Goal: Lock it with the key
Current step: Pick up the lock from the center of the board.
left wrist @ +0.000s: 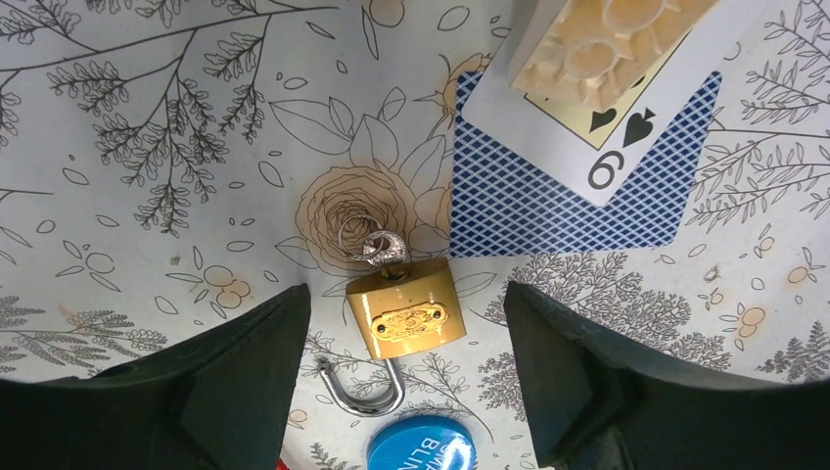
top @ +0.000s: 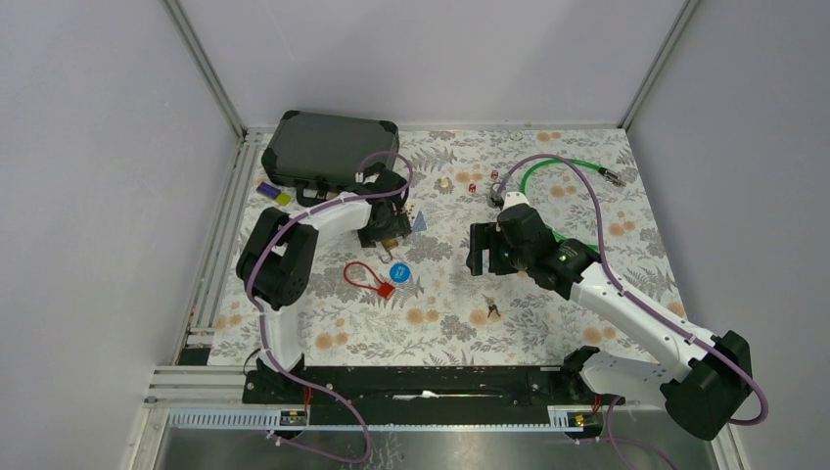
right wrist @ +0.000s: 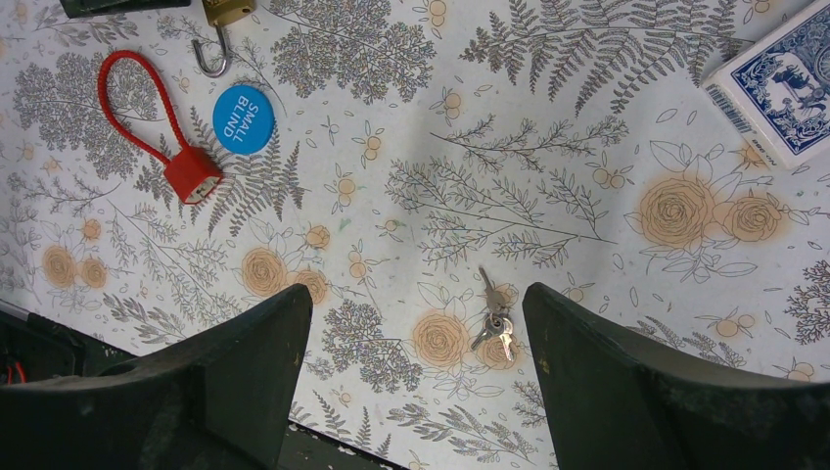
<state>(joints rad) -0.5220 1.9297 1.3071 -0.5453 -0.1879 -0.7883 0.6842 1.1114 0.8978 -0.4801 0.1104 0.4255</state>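
Note:
A brass padlock lies flat on the floral cloth with its steel shackle swung open. A small key with a ring sticks out of its bottom end. My left gripper hovers open over the padlock, one finger on each side, touching nothing. In the top view this gripper is at the centre left. A separate bunch of keys lies on the cloth below my right gripper, which is open and empty. The bunch sits nearer the front edge.
A red cable lock and a blue "small blind" chip lie just in front of the padlock. Playing cards lie beyond it. A black case stands at the back left, a green cable at the back right, a card box nearby.

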